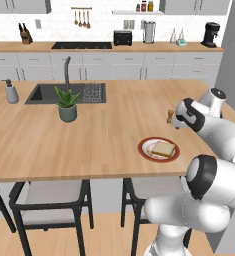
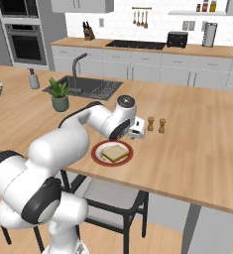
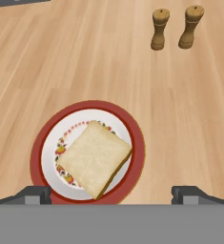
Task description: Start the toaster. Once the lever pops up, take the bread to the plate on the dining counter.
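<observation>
The bread (image 3: 94, 158) lies flat on the red-rimmed plate (image 3: 44, 138), which rests on the light-wood dining counter (image 1: 99, 135). The same bread (image 1: 163, 148) and plate (image 1: 145, 151) sit near the counter's front edge; bread (image 2: 115, 153) and plate (image 2: 99, 154) also appear from the right. My gripper (image 3: 111, 194) hovers above the plate, open, fingertips (image 3: 37, 194) wide apart with nothing between them. The hand (image 2: 136, 128) is raised over the counter just behind the plate. The black toaster (image 1: 122, 37) stands on the back counter, toaster (image 2: 177, 38) far from the arm.
Two wooden shakers (image 3: 173, 27) stand on the counter beyond the plate. A potted plant (image 1: 67, 104), an inset sink (image 1: 66, 93) and a soap dispenser (image 1: 11, 92) lie to the left. Dark chairs (image 1: 49, 200) are tucked under the front edge. A paper towel roll stands by the toaster.
</observation>
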